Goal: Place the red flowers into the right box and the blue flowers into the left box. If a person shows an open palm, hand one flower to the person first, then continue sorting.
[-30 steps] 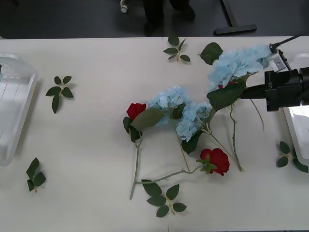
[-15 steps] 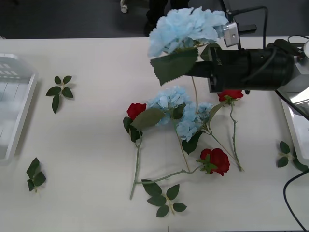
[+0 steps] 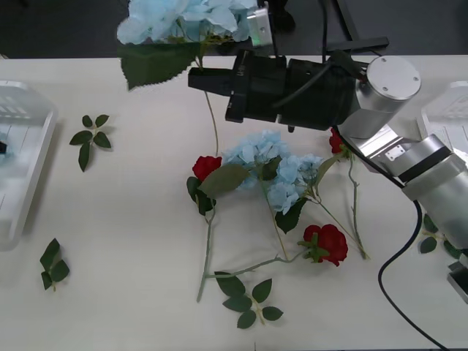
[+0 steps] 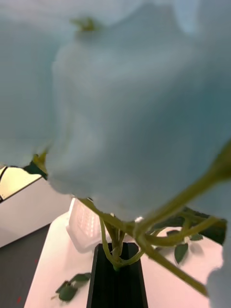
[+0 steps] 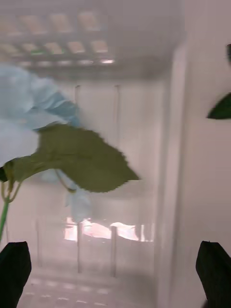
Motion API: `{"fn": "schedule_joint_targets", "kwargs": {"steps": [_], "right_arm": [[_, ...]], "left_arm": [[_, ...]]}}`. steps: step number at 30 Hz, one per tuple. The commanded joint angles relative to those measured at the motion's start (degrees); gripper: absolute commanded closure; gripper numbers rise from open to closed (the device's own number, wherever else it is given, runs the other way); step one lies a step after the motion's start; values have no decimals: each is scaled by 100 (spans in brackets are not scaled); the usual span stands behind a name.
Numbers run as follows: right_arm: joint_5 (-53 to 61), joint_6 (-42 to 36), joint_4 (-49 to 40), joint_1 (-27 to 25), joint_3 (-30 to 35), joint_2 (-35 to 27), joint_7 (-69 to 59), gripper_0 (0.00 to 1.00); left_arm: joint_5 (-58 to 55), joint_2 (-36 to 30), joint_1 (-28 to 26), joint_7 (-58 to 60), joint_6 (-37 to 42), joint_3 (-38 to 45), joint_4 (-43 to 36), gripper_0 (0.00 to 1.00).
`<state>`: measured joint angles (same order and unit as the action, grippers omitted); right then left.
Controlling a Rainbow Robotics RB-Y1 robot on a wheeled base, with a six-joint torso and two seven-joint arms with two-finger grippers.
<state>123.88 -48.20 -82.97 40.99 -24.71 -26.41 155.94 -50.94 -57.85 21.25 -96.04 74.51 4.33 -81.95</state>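
Note:
My right gripper reaches left across the table's far side, shut on the stem of a blue flower held high above the table. Up close, that pale bloom hangs over the black fingers, with its stem pinched between them. Two more blue flowers lie mid-table among three red flowers. The left box sits at the left edge and the right box at the right edge. My left gripper is open over the left box's ribbed base, where a blue flower lies.
Loose green leaf sprigs lie near the left box, at the front left, at the front middle, at the far edge and by the right box. A black cable hangs from the right arm.
My right arm has swung from the right side leftward and upward, carrying the blue flower across the table. A red flower beneath it is uncovered.

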Motion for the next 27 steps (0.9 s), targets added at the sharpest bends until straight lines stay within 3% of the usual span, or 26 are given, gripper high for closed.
{"fn": "schedule_joint_targets", "kwargs": {"steps": [1,9,13,20,27], "right_arm": [[110,328,-237,383,-333,233,-125,100],[181,504,-237,498,-561,233,-1303,100],[163,504,-255,515,-579,233,-1743,100],[58,504,-255,524,-605,242,-1848,100],[58,504,-281,515,-641,242,-1892,100]], "left_arm": [[-680,-385,-859,261,-34,446,-1587,0],[-1726,-218,-2555,464,-1449,490,-3793,0],[-2042,142,-2977,481,-1835,481,-4391,0],[-2745,740,-2925,472,-2424,-178,-5041,0],[-2253,1426,-2626,472,-3110,-1198,-5032,0]]}}
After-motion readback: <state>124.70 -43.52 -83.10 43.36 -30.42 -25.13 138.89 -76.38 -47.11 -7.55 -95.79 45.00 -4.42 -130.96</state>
